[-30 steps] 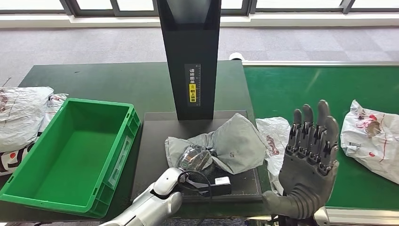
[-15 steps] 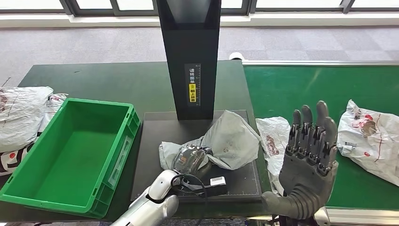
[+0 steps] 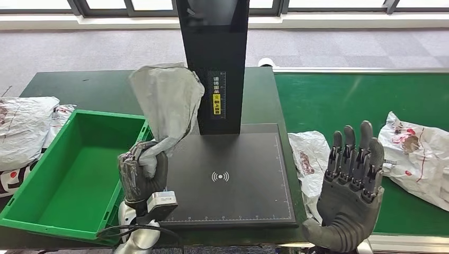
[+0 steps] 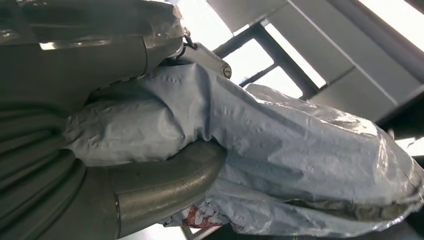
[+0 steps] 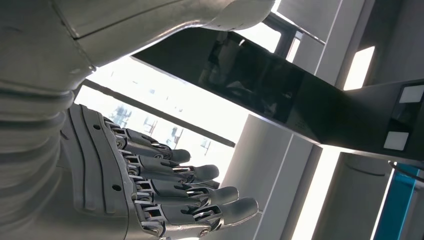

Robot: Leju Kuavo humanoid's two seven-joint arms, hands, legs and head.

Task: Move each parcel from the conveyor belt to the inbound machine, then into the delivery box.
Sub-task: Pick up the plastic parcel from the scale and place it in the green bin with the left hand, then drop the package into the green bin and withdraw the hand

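- Grey carpet floor across the far side at 12 o'clock, bright window frames above it.
- Dark green table under most of the gear; green conveyor belt adjoining it at 3 o'clock.
- Black inbound machine: tall upright column at 12 o'clock carrying a yellow-and-white label, flat black scan pad at its foot with a white wireless mark at centre.
- Green delivery box at 9 o'clock, just beside the scan pad's left edge, nothing inside.
- Grey parcel lifted clear of the pad, hanging upward from the left hand, over the seam between box and pad, partly covering the column's lower left side.
- Left hand clamped on the parcel's lower twisted end; in the left wrist view thumb and fingers wrapped round the crumpled plastic.
- White printed parcel on the belt at 3 o'clock; another white parcel on the belt's near edge, just beside the pad, partly behind the right hand.
- More white bags heaped at 9 o'clock beyond the box.
- Right hand raised at 5 o'clock, fingers straight and spread, holding nothing.
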